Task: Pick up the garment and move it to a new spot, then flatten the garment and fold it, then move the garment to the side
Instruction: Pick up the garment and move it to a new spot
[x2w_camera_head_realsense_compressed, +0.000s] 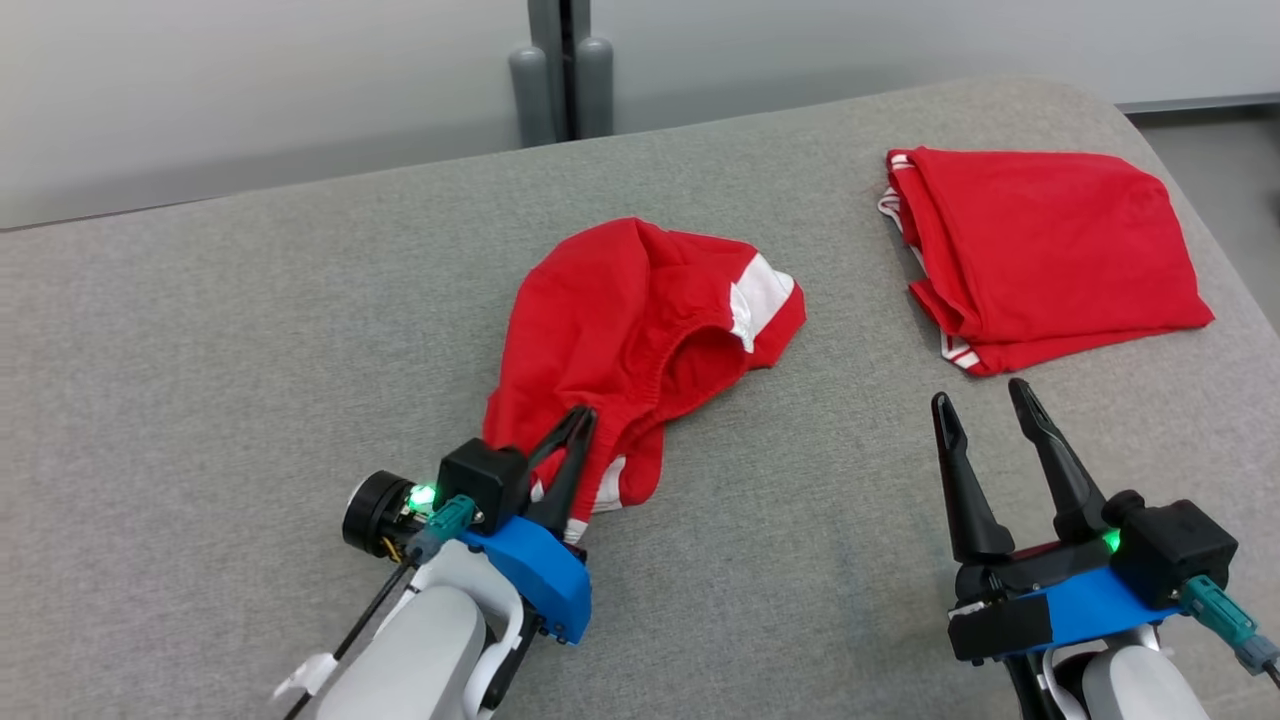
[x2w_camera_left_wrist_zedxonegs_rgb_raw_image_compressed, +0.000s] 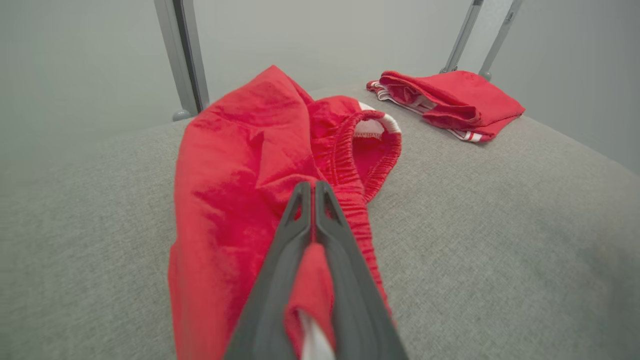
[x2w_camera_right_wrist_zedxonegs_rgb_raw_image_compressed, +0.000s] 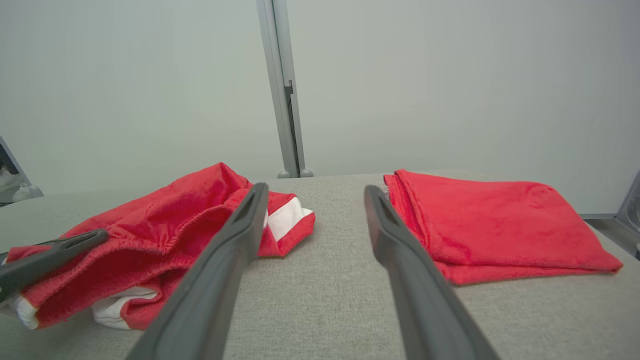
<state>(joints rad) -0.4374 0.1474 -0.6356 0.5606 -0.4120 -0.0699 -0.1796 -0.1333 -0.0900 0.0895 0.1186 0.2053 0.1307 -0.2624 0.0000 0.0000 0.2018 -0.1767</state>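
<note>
Grey cushion (x2w_camera_head_realsense_compressed: 250, 350) | left jaws low, pinched on crumpled red garment (x2w_camera_head_realsense_compressed: 620, 330) | right jaws spread wide, hovering empty

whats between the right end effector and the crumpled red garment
Only bare grey cushion. The head view shows the stretch from the open right end effector to the crumpled red garment with nothing lying on it.

Grey fabric surface (x2w_camera_head_realsense_compressed: 250, 330), pale wall (x2w_camera_head_realsense_compressed: 250, 90), grey post (x2w_camera_head_realsense_compressed: 560, 70) behind
</note>
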